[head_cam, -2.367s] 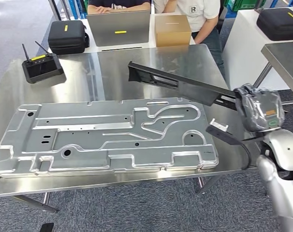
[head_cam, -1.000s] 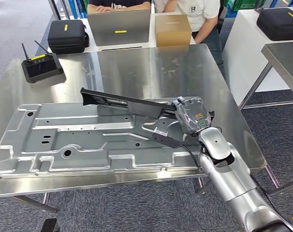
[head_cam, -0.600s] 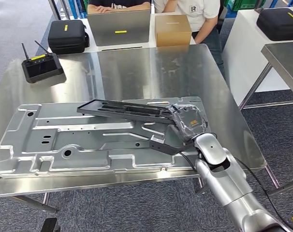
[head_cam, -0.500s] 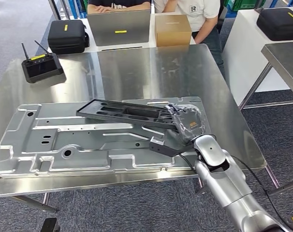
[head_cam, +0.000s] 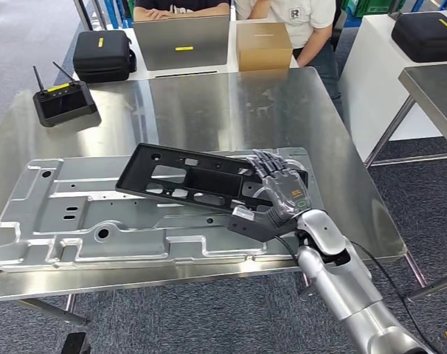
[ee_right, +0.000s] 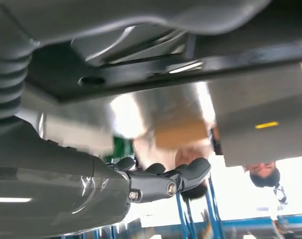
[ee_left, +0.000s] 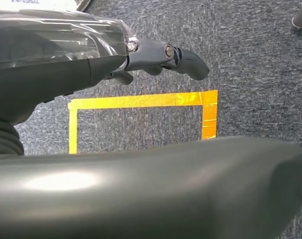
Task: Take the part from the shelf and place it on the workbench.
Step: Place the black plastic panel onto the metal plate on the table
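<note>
Your right hand (head_cam: 281, 193) is open over the black part's near end, fingers laid over the top face. The part lies almost flat, just above or on the large grey stamped panel (head_cam: 71, 214) that covers the near half of the steel table (head_cam: 221, 103). You cannot tell from the head view whether its far end already touches the panel. In the right wrist view, which is upside down, the part's top face spans the picture with the fingers (ee_right: 168, 181) stretched out above it.

Judge the part as a long, stiff moulded frame with cut-outs and small holes. It is probably light for its length, but held at one end it has a lot of leverage, so the far tip will likely sag or swing if the grip loosens early. The plastic looks smooth, and the metal panel beneath is slick too, so expect it to slide rather than stick if nudged. Any new hold should be near the end rail, where the frame is solid. The thin ribs between the openings are poorer places to grip.

Your left hand (ee_left: 157, 55) hangs over grey carpet with a yellow tape square (ee_left: 142, 117). Its fingers are extended, holding nothing.
</note>
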